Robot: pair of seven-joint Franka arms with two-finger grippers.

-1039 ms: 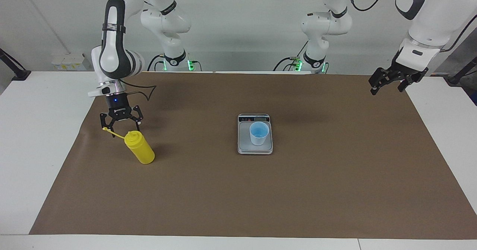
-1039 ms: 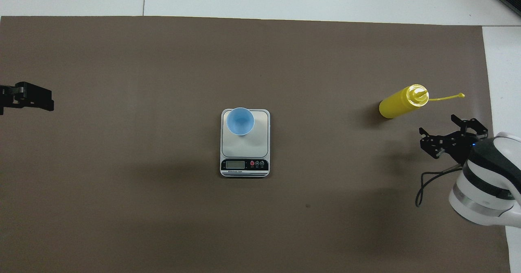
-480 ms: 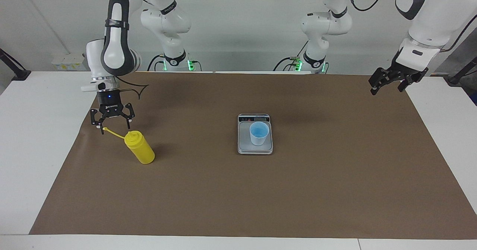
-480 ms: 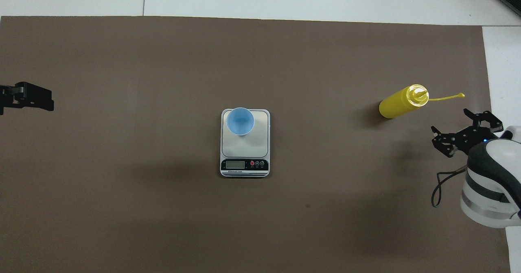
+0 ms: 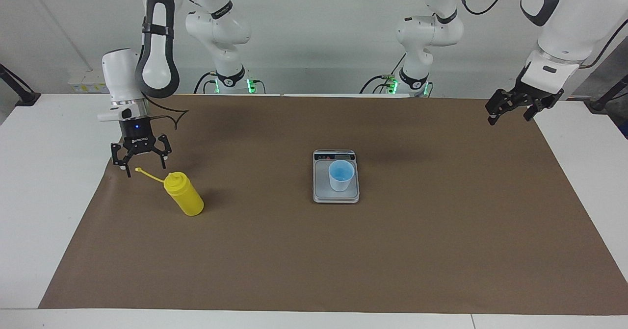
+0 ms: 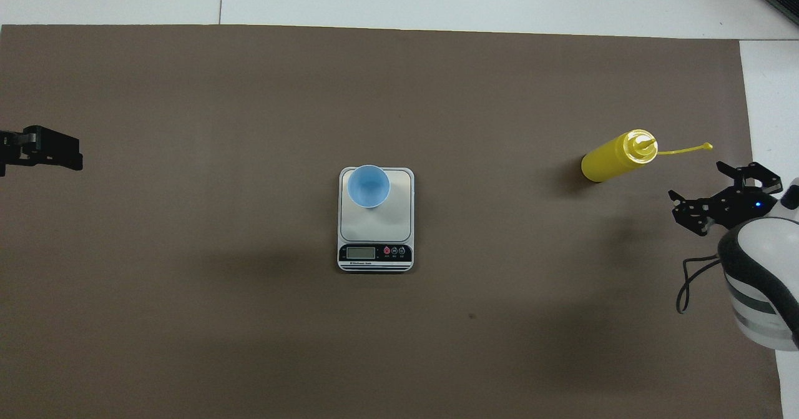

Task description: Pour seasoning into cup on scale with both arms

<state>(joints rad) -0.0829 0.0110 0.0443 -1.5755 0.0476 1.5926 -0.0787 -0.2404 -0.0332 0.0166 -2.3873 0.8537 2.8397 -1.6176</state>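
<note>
The scale sits mid-mat, display strip toward the robots. The cup stands upright on its weighing plate, at the part of the plate farther from the robots than the display. The brown mat covers most of the white table.

The seasoning bottle stands on the mat well apart from the scale, toward the right arm's end of the table, cap on; its thin strap sticks out sideways, away from the scale.

Right gripper hangs over the mat edge just beside the strap tip — fingers spread wide, holding nothing, not touching the bottle. It's clear of the cap.

Left gripper waits up in the air over the mat at the left arm's end, well apart from the scale — jaws wide, empty too.
</note>
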